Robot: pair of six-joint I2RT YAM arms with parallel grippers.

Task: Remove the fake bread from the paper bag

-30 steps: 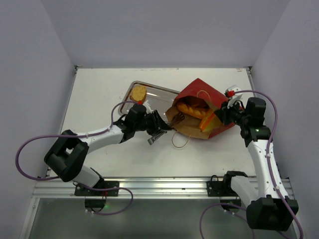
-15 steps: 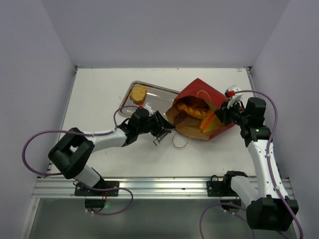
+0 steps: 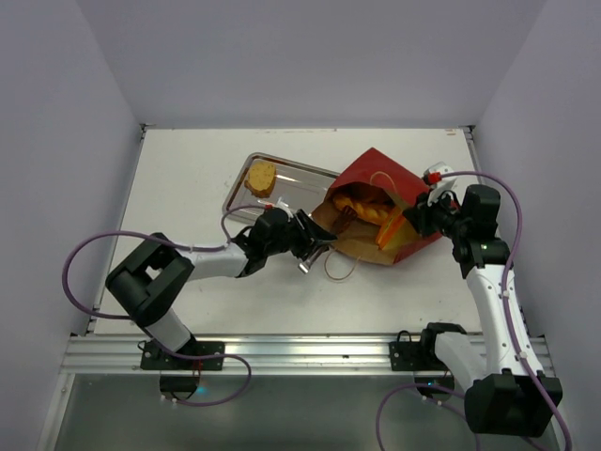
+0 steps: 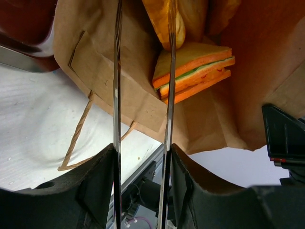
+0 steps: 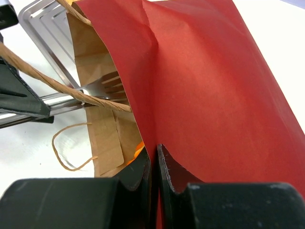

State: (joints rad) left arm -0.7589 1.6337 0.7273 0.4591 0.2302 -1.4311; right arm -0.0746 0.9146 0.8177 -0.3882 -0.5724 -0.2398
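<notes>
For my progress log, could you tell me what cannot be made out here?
- How much fake bread remains in the paper bag: top view, its red wall covers the depths; left wrist view, top edge crops the pieces.
- Whether the tongs pinch anything: left wrist view, tips run off the top edge.
- Right wrist view: bag wall in the right gripper hides nearly all bread.

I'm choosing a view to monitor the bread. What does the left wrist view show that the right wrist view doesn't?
Only left wrist: the fake bread clearly, a layered slice and a roll deeper inside. Only right wrist: the right gripper pinching the paper bag's red wall, and the tongs' forked tip. Both: the bag's brown lining, a string handle, the tongs.
</notes>
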